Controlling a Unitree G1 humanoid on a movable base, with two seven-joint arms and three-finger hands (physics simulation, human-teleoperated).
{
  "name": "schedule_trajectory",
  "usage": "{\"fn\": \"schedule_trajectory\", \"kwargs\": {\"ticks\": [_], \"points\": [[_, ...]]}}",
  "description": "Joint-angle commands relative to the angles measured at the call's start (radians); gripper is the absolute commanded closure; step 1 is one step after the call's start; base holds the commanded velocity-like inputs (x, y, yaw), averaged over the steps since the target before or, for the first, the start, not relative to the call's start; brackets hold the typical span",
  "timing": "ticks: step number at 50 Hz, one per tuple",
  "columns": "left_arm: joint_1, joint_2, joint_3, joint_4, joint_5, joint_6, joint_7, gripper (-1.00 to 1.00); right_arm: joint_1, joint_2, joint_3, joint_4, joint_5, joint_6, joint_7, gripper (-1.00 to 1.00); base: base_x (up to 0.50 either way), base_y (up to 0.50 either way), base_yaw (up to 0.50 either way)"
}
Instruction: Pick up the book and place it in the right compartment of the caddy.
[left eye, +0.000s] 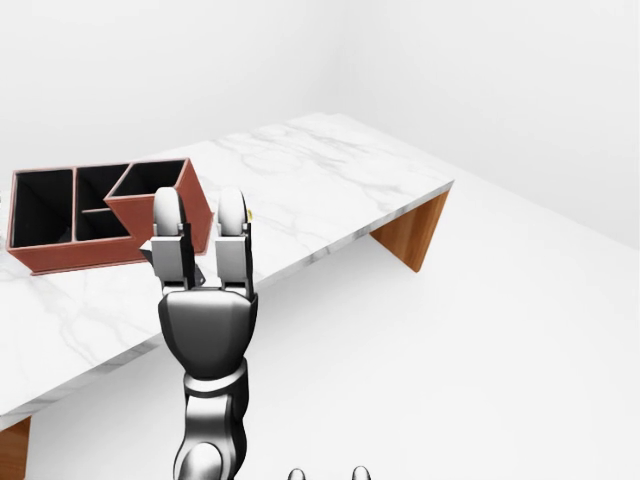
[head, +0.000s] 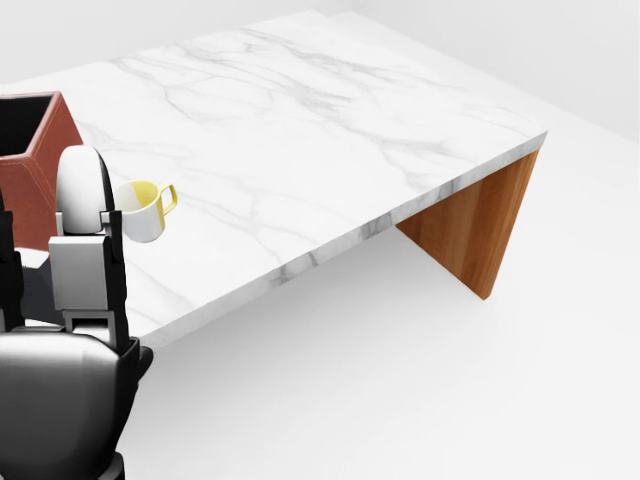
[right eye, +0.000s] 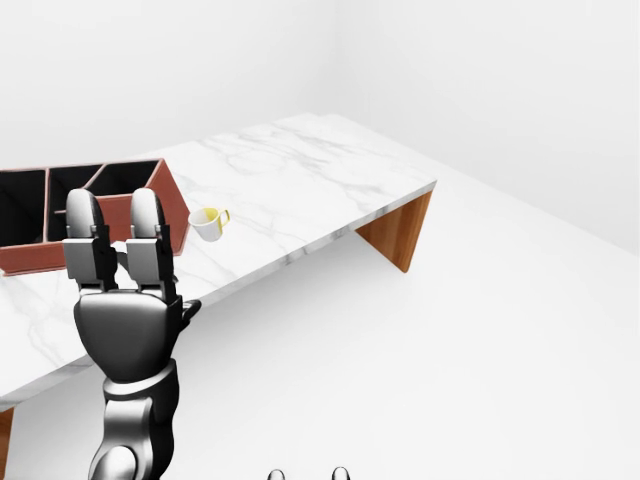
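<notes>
A dark book shows in front of the caddy, partly hidden behind my left hand. The red-brown caddy (left eye: 60, 250) with dark compartments stands at the left on the marble table (left eye: 330, 170); its corner is at the head view's left edge (head: 40, 150). My left hand (left eye: 200, 205) is raised with straight fingers, open and empty, and covers the caddy's right end in the left-eye view. Two small fingertips (left eye: 325, 473) at the bottom edge are all that shows of my right hand.
A white mug with a yellow inside (right eye: 208, 222) stands on the table just right of the caddy. A wooden leg (head: 470, 230) holds up the table's right end. White floor lies below and to the right of the table.
</notes>
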Motion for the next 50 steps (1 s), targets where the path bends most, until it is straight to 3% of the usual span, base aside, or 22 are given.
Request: {"fn": "schedule_trajectory", "kwargs": {"ticks": [1,50], "points": [[0.002,0.001,-0.001,-0.007,0.001,0.000,0.000,-1.00,-0.001,0.001,0.004,0.002,-0.012,0.000,0.005,-1.00,0.10,0.15,0.00],[0.004,0.001,-0.003,-0.002,-0.002,0.000,0.000,-1.00,-0.004,0.002,0.009,0.009,-0.029,0.000,0.004,-1.00,0.12,0.18,0.00]]}}
